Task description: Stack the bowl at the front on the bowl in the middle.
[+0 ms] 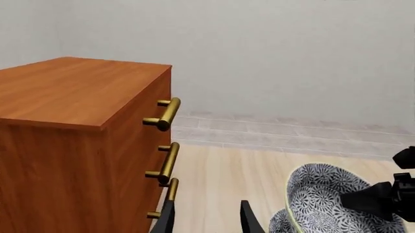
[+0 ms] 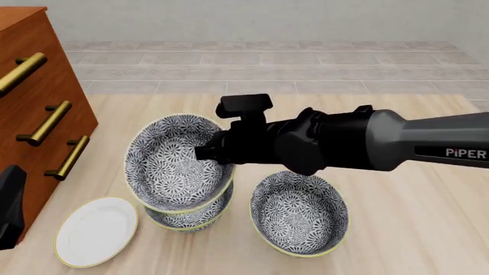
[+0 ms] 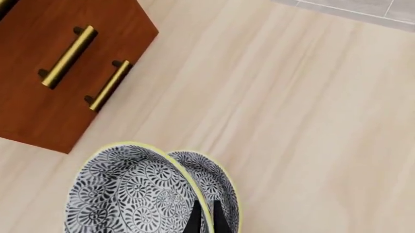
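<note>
The left pincer (image 1: 206, 218) hangs idle beside the wooden dresser (image 2: 34, 109), jaws parted and empty. On the counter (image 2: 413, 229), the white plate (image 2: 95, 231) is bare. Next, the upper bowl, pinched by its rim in the right pincer (image 3: 205, 219), hangs tilted over the bowl in the middle (image 2: 192, 216), probably not yet seated. Released askew, it could slide off. The third bowl (image 2: 299, 213) is empty.

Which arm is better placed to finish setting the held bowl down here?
The right. Its tool pinches the rim of the tilted held bowl, which hangs over the lower bowl. The left tool is empty, off beside the drawer cabinet.
</note>
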